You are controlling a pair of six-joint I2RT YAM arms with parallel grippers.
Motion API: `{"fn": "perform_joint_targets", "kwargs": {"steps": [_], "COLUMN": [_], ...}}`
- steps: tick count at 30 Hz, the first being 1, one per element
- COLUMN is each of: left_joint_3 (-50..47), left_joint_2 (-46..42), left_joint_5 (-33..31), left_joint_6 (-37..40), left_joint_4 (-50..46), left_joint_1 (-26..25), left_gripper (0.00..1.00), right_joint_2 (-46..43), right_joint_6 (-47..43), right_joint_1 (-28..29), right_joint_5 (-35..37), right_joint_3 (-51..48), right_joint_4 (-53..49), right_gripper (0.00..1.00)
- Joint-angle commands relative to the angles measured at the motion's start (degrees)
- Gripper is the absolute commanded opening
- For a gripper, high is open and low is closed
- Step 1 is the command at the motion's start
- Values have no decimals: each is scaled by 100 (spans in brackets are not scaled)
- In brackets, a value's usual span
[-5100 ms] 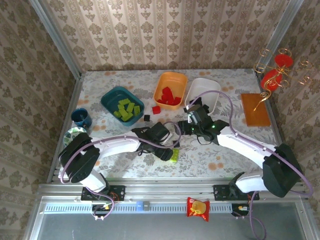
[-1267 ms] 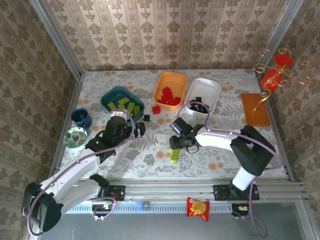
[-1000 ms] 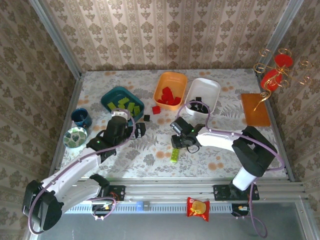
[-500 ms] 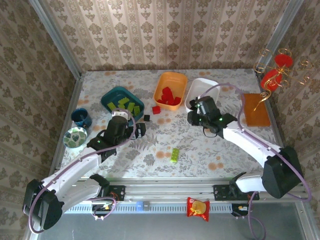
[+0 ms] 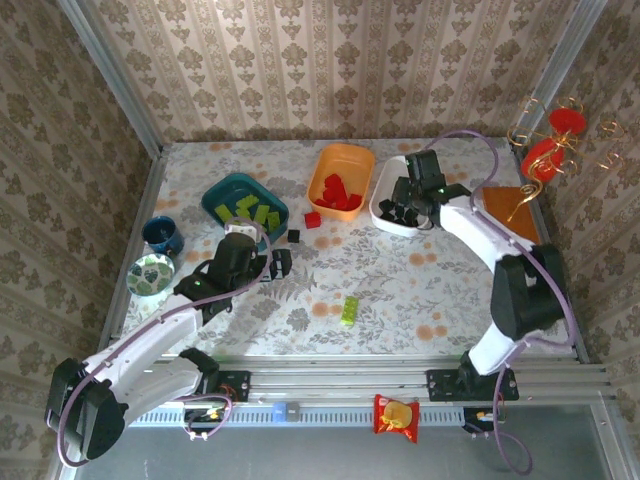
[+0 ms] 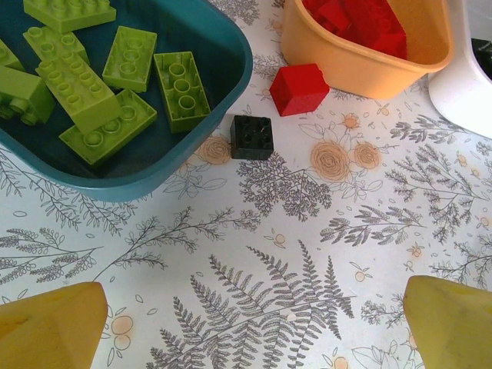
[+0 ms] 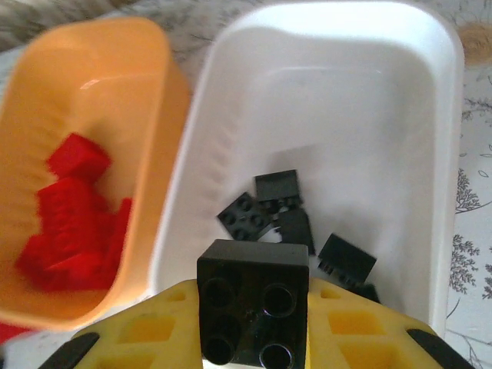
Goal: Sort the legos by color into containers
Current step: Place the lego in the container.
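My right gripper is shut on a black lego, held above the near end of the white container, where several black legos lie. From above, that gripper hangs over the white container. The orange container holds red legos. The teal container holds green legos. My left gripper is open above the bare cloth, near a loose black lego and a loose red lego. A green lego lies alone mid-table.
A dark blue cup and a green patterned dish stand at the left edge. An orange-brown block and a red-and-gold ornament sit at the far right. A snack packet hangs on the front rail.
My right arm has swung from mid-table, beside the green lego, back and right to the white container, carrying the black lego. The left arm has risen and moved from mid-table toward the teal container.
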Motion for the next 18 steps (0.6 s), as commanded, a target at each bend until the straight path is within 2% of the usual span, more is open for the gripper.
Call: {"fn": "perform_joint_targets", "kwargs": {"steps": [1, 5, 6, 9, 11, 13, 18], "left_joint_3": [96, 113, 122, 164, 220, 347, 810], "left_joint_2": [30, 146, 177, 256, 323, 481, 1127], "left_joint_5": [163, 244, 266, 425, 608, 756, 1192], "left_joint_6": [-49, -43, -44, -7, 80, 186, 461], "left_joint_4": [-77, -94, -89, -60, -33, -89, -391], "left_joint_1": [2, -3, 2, -7, -31, -108, -543], "left_gripper": [100, 100, 100, 100, 100, 100, 100], "right_joint_2": [415, 878, 971, 1120, 1052, 912, 467], "right_joint_6": [119, 194, 190, 210, 217, 208, 266], "right_joint_1": [-130, -211, -219, -238, -238, -235, -185], "right_joint_5": [230, 221, 208, 173, 107, 38, -85], "right_joint_3": [508, 883, 975, 1187, 1168, 1072, 698], "right_joint_4": [-292, -480, -555, -717, -681, -617, -540], "right_gripper": [24, 30, 35, 58, 65, 69, 70]}}
